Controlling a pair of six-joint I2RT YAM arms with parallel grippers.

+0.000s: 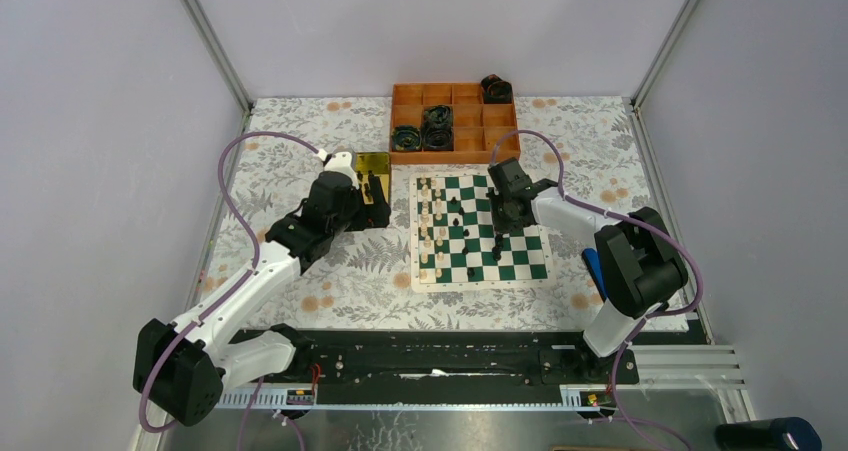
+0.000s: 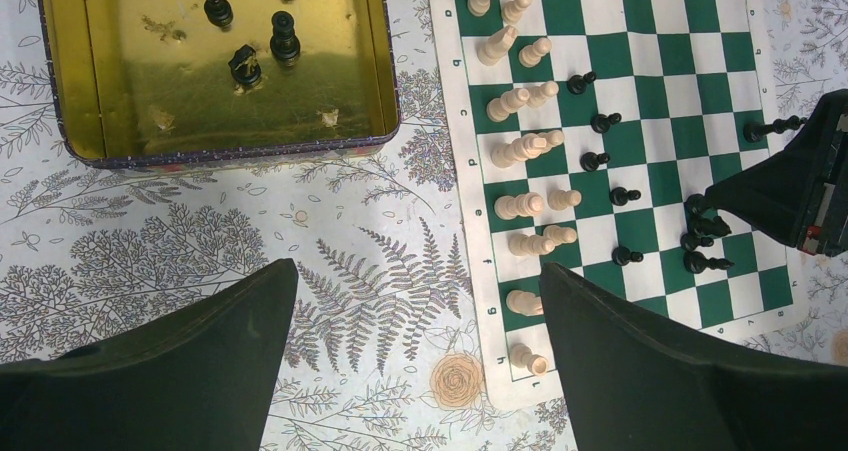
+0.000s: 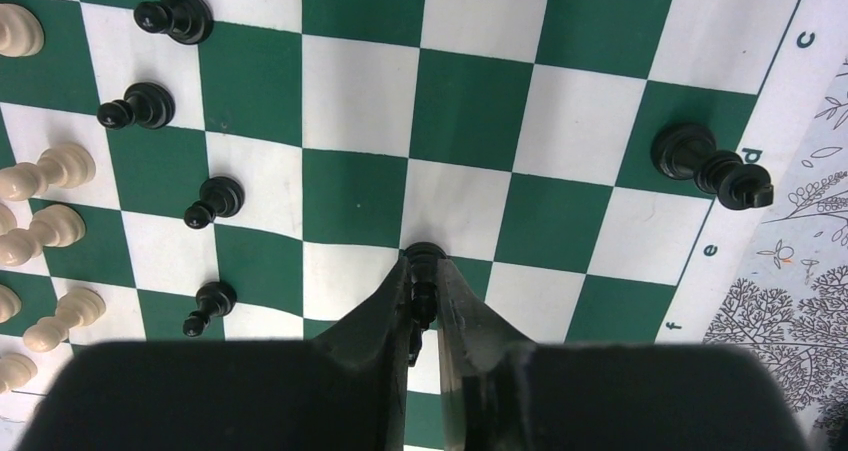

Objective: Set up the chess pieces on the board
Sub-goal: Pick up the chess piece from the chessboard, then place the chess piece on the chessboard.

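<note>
The green and white board [image 1: 415,233] lies at the table's middle. Cream pieces [image 1: 432,226] stand in two columns on its left side, and black pawns [image 1: 458,233] stand scattered further right. My right gripper [image 1: 503,226] is low over the board's right half, shut on a small black piece [image 3: 424,266] whose base touches or nearly touches a square. Another black piece [image 3: 710,166] stands near the board's right edge. My left gripper [image 2: 417,268] is open and empty over the cloth, left of the board [image 2: 455,121]. Several black pieces [image 2: 283,36] lie in the yellow tin [image 2: 230,151].
The yellow tin [image 1: 372,163] sits just left of the board's far corner. An orange compartment tray [image 1: 410,96] with dark cable rolls [image 1: 437,121] stands behind the board. A flowered cloth covers the table. Frame posts stand at the back corners.
</note>
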